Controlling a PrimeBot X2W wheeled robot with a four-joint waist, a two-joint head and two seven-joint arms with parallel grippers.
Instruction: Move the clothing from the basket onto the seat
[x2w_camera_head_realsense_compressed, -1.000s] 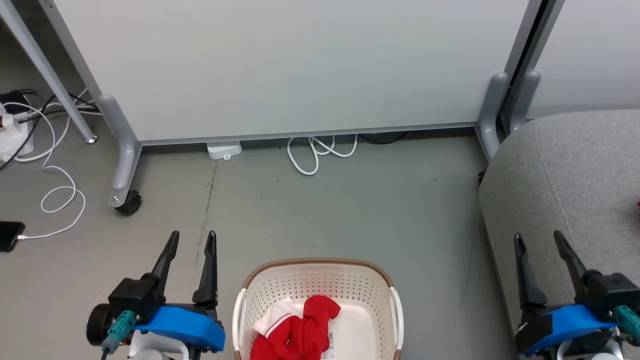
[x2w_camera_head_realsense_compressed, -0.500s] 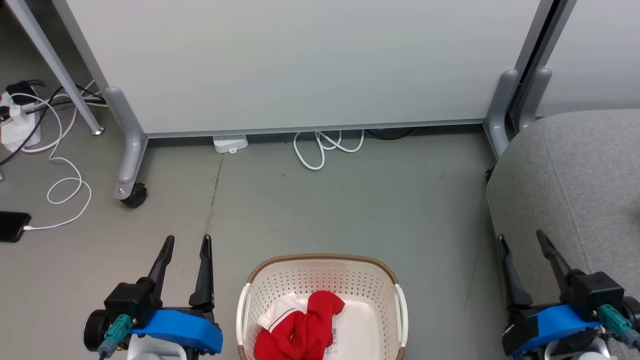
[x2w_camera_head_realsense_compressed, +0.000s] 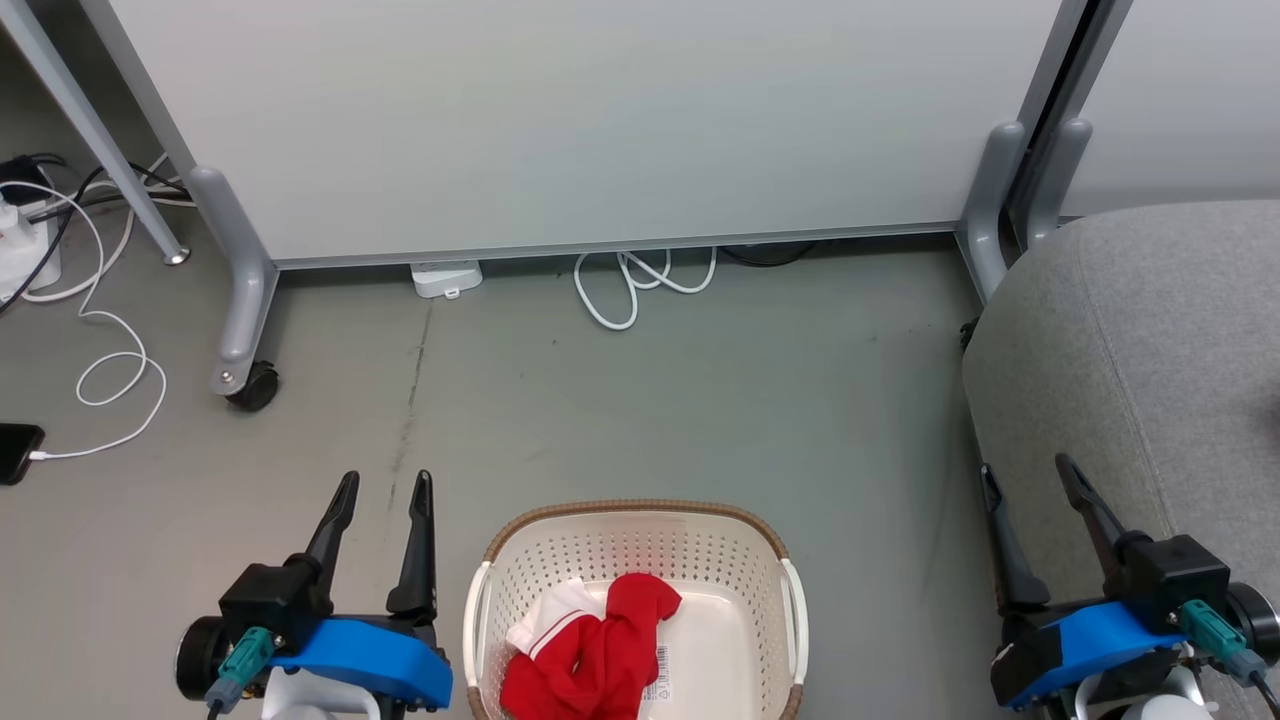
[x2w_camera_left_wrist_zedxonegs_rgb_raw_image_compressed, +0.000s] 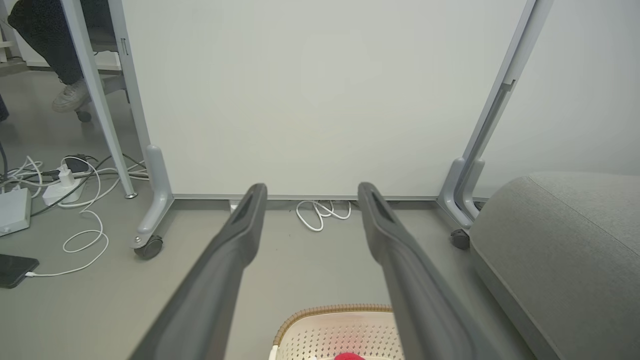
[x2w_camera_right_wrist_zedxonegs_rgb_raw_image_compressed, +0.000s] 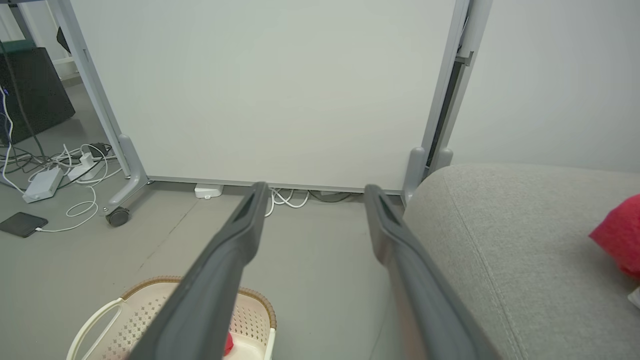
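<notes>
Red clothing with a white striped collar lies crumpled in the cream basket at the bottom middle of the head view. My left gripper stands open and empty to the basket's left. On the right, my right gripper is open and empty in front of the grey seat. The right wrist view shows another red garment lying on the seat, and a bit of red clothing in the basket. The left wrist view catches the basket's rim.
A pale partition panel on grey wheeled legs closes off the far side. White cables lie under it. More cables, chargers and a phone lie at the far left. Bare grey floor stretches between basket and panel.
The whole head view has shifted slightly, so the camera has moved. Both grippers stay open and empty, and the clothing lies the same way in the basket.
</notes>
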